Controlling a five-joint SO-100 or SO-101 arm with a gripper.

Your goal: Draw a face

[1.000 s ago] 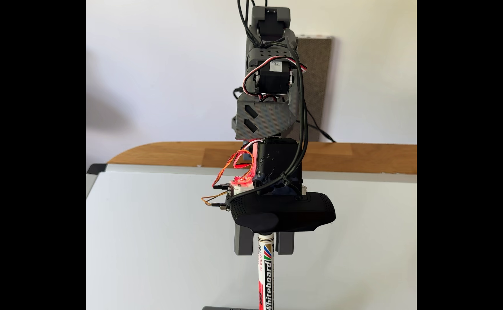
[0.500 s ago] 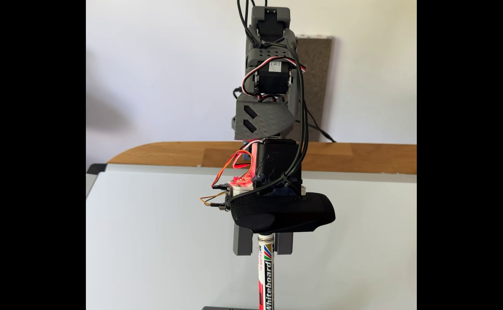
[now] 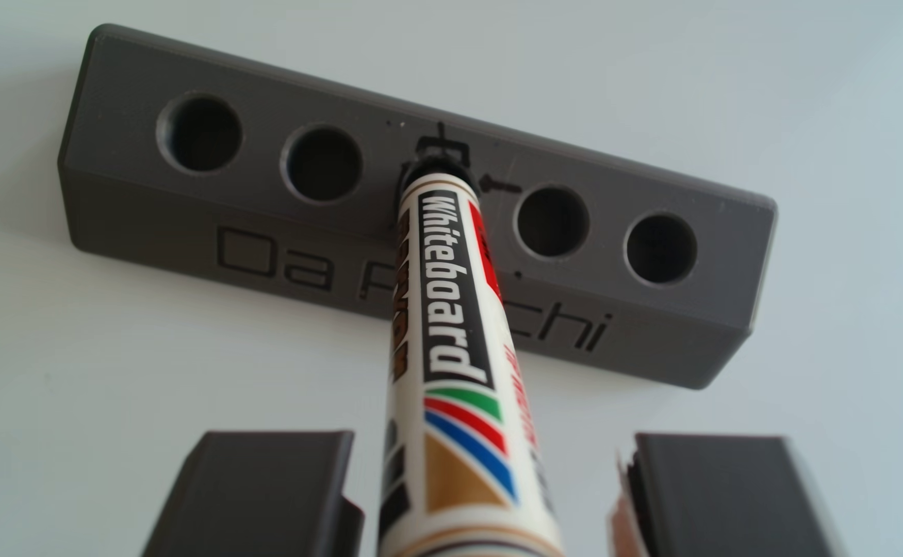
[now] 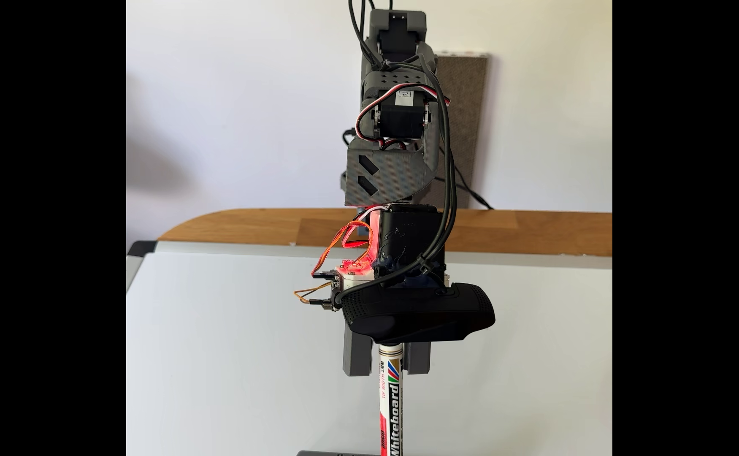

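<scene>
Bright, even daylight, soft shadow on wall point(image 4: 157, 166) left of arm point(image 4: 391, 144). Close-up soft; marker point(image 3: 460, 332) blurred toward bottom edge.

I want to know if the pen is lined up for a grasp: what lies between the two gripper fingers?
In the other view, the whiteboard marker runs between the fingers, standing in the holder block's middle hole; gaps show on both sides.

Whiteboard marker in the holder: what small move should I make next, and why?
Probably close the gripper on the marker. In the other view the barrel stands between the two fingers with visible gaps on both sides, while its tip sits in the middle hole of the grey block. No ink strokes are visible on the whiteboard, so drawing cannot start until the marker is gripped and lifted out.
</scene>
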